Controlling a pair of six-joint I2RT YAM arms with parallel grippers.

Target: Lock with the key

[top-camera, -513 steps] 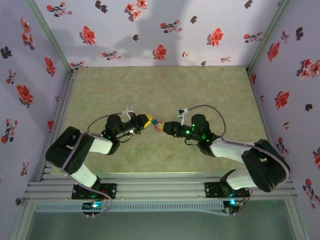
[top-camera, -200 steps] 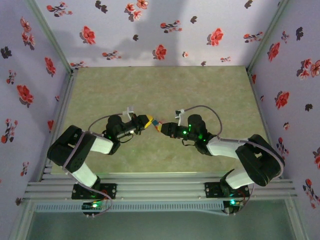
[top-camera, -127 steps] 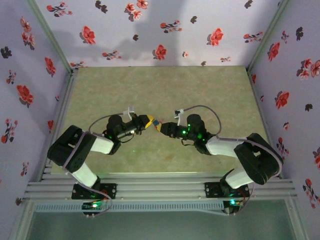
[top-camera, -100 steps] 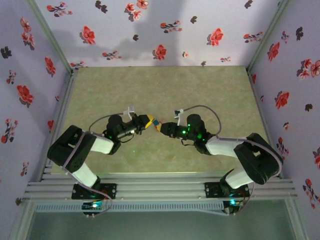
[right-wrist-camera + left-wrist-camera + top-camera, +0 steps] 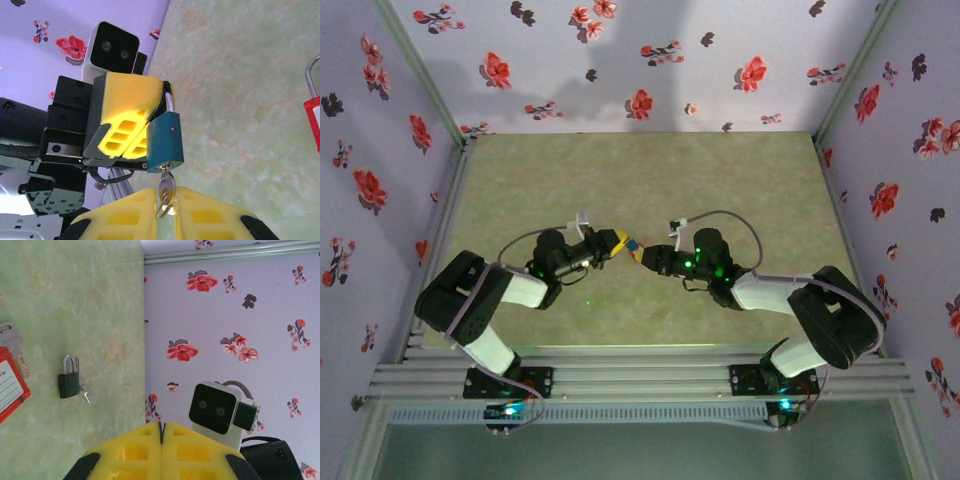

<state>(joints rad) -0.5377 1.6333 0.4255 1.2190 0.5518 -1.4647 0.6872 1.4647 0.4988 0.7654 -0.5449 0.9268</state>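
Above the table, the left tool was clamped shut on the shackle of a teal padlock. The key sat in the padlock's keyhole, pinched by the nearly closed right tool. Twisting could make that thin pinch slip, or swivel the padlock in the left tool and bend the key.

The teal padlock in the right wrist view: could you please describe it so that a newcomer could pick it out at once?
Find the left claw, the black block with yellow fingers in the picture's left half. The teal padlock hangs at its tip, pinched by its shackle, a small key in its underside. Unlike the red padlock at the right edge, it is teal and gripped.
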